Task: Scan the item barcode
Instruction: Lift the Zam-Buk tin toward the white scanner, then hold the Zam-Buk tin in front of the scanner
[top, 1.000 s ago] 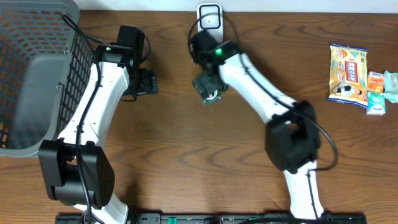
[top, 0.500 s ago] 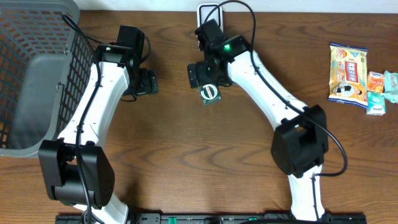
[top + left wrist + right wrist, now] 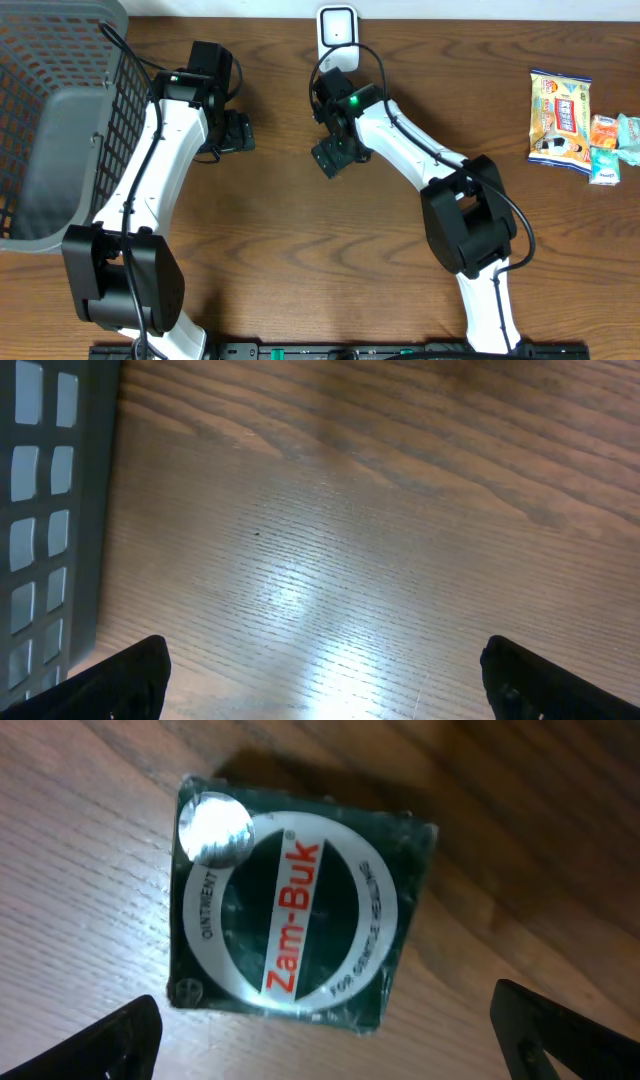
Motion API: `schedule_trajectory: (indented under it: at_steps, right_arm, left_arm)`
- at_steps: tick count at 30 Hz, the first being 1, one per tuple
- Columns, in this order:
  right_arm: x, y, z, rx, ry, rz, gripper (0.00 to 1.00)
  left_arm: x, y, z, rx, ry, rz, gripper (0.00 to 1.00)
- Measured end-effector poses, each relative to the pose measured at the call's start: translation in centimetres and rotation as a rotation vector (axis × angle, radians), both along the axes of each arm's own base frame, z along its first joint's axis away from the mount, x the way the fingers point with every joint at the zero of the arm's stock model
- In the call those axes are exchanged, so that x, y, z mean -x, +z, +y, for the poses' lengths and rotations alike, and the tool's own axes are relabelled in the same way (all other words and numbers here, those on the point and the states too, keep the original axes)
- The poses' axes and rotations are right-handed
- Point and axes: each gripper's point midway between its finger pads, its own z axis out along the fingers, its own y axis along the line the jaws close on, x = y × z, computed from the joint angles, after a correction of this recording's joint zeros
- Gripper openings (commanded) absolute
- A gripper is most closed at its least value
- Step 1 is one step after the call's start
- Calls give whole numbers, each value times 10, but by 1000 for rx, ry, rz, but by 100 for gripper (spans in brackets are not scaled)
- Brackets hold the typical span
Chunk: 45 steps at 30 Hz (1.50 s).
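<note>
the right gripper (image 3: pixel 325 1038) hangs with its jaws spread wide, gripping nothing, one fingertip on either side of the dark green zam-buk box (image 3: pixel 300 915). the box lies label-up on the wooden table (image 3: pixel 80 840) right under it, a little short of the white scanner (image 3: pixel 337 25) at the far edge.

the box sits nearly square to the jaws, so closing as they stand would likely catch its flat sides rather than corners. its wrap looks glossy, which makes a slip more likely. no barcode shows on the top face. if it sits on a side wall, the pads may cover it, and the scanner then reads nothing.

the left gripper (image 3: pixel 340 680) is likewise wide open over bare wood beside the basket (image 3: pixel 45 480), too far off to catch a dropped box.
</note>
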Motion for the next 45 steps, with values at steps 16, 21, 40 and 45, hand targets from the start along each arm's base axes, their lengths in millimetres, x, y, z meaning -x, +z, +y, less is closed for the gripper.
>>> schedule_trajectory:
  at_steps: [16, 21, 40, 45]
  right_arm:
    - [-18, 4, 23, -141, -86, -45, 99]
    - [-17, 4, 24, -150, -116, -42, 99]
    - [-17, 5, 27, -156, -120, -45, 99]
    - [-17, 5, 27, -155, -121, -44, 99]
  left_arm:
    - [0, 0, 0, 0, 0, 0, 98]
    - [0, 0, 0, 0, 0, 0, 98]
    - [0, 0, 0, 0, 0, 0, 98]
    - [0, 0, 0, 0, 0, 0, 98]
